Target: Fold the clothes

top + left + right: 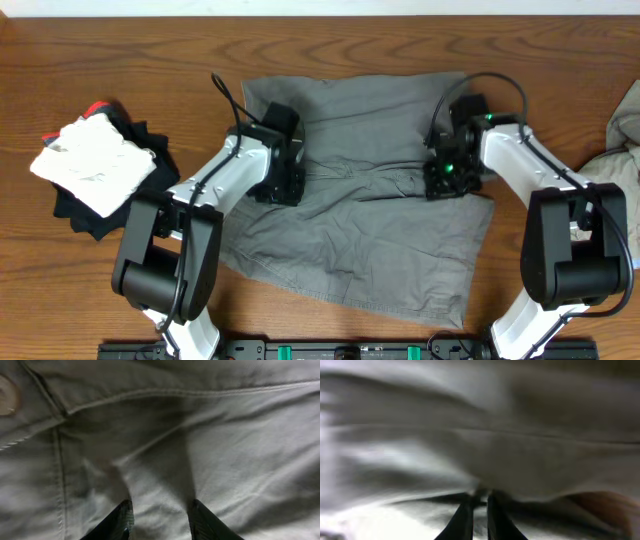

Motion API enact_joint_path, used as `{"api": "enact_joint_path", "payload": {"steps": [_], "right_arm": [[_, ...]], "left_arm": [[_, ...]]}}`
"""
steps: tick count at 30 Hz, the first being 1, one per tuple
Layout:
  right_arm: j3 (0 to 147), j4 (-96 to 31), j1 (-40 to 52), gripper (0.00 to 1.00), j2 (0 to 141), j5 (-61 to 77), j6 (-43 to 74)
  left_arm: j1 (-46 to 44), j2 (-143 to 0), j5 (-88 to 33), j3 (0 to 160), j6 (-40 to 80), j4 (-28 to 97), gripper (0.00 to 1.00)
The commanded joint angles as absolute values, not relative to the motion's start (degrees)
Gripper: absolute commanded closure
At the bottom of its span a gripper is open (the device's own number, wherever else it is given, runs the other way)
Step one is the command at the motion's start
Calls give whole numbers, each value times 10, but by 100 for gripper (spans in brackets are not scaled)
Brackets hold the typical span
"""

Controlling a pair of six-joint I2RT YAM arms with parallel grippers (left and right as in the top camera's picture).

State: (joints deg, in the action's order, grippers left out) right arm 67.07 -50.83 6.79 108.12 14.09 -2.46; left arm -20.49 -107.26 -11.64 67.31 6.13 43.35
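Shorts (360,215), grey and wrinkled, lie spread across the middle of the wooden table (90,300), with the waistband toward the far edge and the leg hems toward the arms' bases. Both arms reach onto them at about mid-height.

The left gripper (282,182) presses down on the left half of the shorts. In its wrist view, its two dark fingers (122,520) stand partway apart. A raised ridge of cloth fills the gap between them, but the jaws are opening and are not clamped on it. A stitched seam runs across the cloth above them, and a pale button (6,395) shows at the upper left corner.

The right gripper (448,180) sits on the right half, near the side edge of the shorts. Its wrist view is blurred, but the fingers (462,517) are almost pressed together. They pinch a thin lip of grey cloth at their tips, and the fabric rises in a hump just beyond.

On the left side of the table, well apart from the shorts, a white garment (92,165) rests on top of crumpled black clothes (150,145). A beige garment (622,135) lies bunched at the right edge, partly out of view.
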Motion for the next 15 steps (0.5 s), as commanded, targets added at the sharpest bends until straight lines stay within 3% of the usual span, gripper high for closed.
{"api": "enact_joint_path", "payload": {"steps": [1,15], "right_arm": [[640,-481,73,90,1083,133,-8],[628,-334,71,85,1084,23,43]], "left_arm": [[-206,-1075,-115,651,63,417,61],[-206,-1075,-115,602,78,265,61]]}}
